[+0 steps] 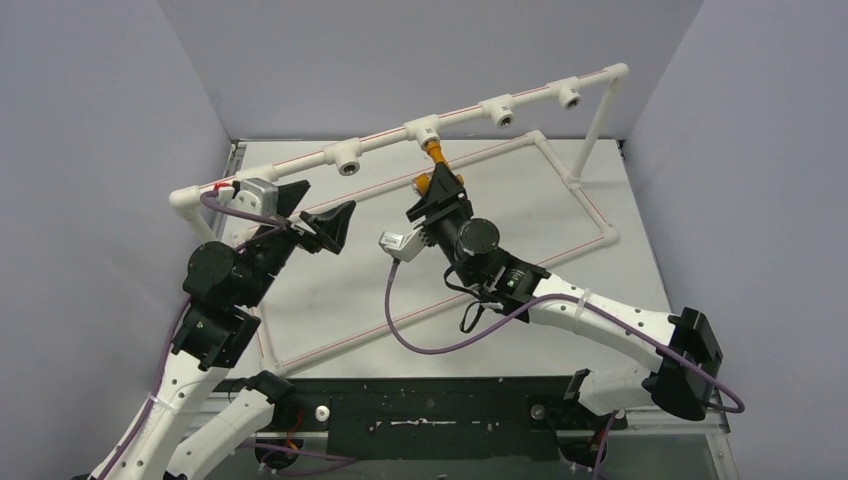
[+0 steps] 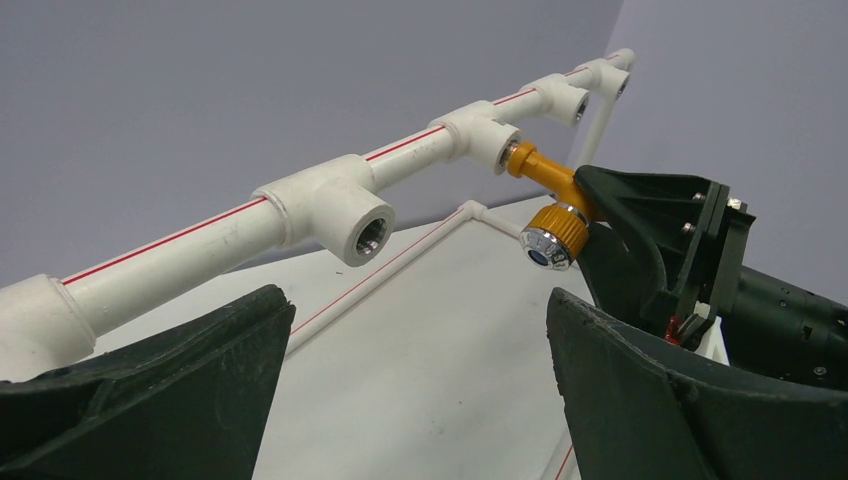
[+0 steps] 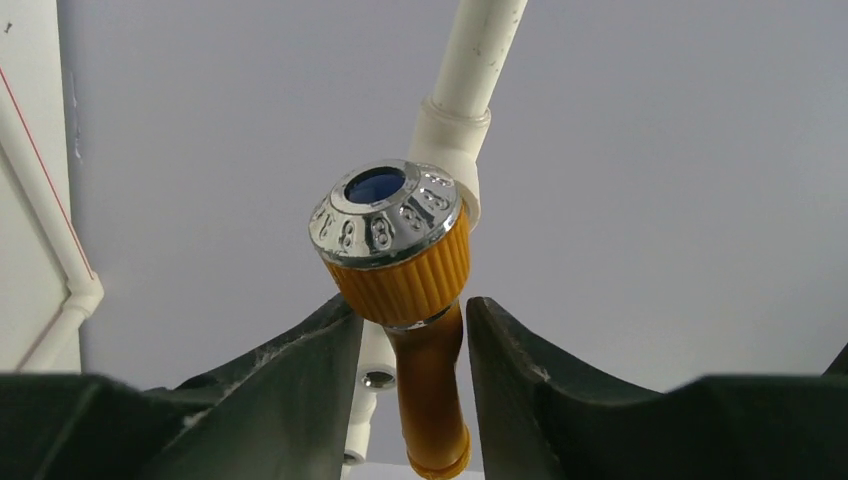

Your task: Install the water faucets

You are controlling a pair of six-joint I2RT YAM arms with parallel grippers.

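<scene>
Grey walls (image 1: pixel 450 40) box in a white table (image 1: pixel 330 290). Above its far half, the orange faucet (image 1: pixel 433 152) sits in the raised pipe's second tee from the left (image 1: pixel 422 130), pinched by the right gripper (image 1: pixel 437 190). To the left, the left gripper (image 1: pixel 318 208) hangs with jaws spread wide.

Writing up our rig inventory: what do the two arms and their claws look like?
The left arm and right arm have white links and black joints. The left claw and right claw have dark wedge-shaped fingers. Both carry purple cables.
</scene>
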